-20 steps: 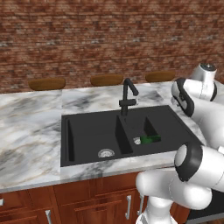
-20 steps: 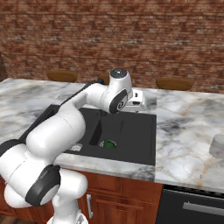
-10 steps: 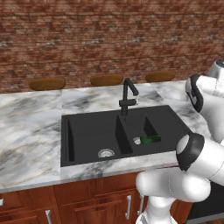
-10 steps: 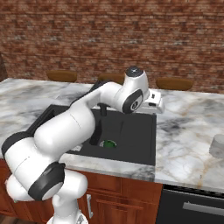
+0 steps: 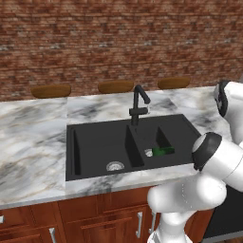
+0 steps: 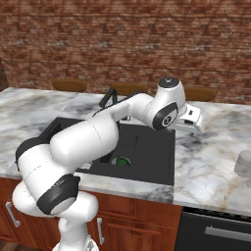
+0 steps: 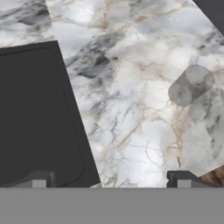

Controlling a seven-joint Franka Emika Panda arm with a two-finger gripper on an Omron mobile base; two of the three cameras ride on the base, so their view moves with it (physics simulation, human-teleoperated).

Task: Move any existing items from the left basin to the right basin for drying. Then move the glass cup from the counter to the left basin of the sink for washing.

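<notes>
A dark-green item point(image 5: 163, 151) lies in the narrower right basin point(image 5: 173, 135) beside its silver drain, and it also shows as the green item point(image 6: 121, 161) past the arm. The wider left basin point(image 5: 95, 147) holds only its drain point(image 5: 114, 166). The glass cup point(image 6: 243, 163) stands on the white marble counter point(image 6: 206, 157) far right of the sink. My gripper point(image 6: 195, 123) hangs open over the counter just right of the sink, empty. In the hand view the gripper point(image 7: 110, 179) has the glass cup point(image 7: 191, 85) ahead to the upper right, apart from it.
The black angular faucet point(image 5: 137, 104) rises at the sink's middle divider. A brick wall backs the counter, with brown stool tops point(image 5: 116, 87) behind it. A corner of the black basin point(image 7: 35, 113) sits at the hand view's left. A dark appliance front point(image 6: 220, 230) is below the counter's right end.
The arm has swung right, from above the sink to over the counter beside it. The gripper stayed open. The green item has not moved.
</notes>
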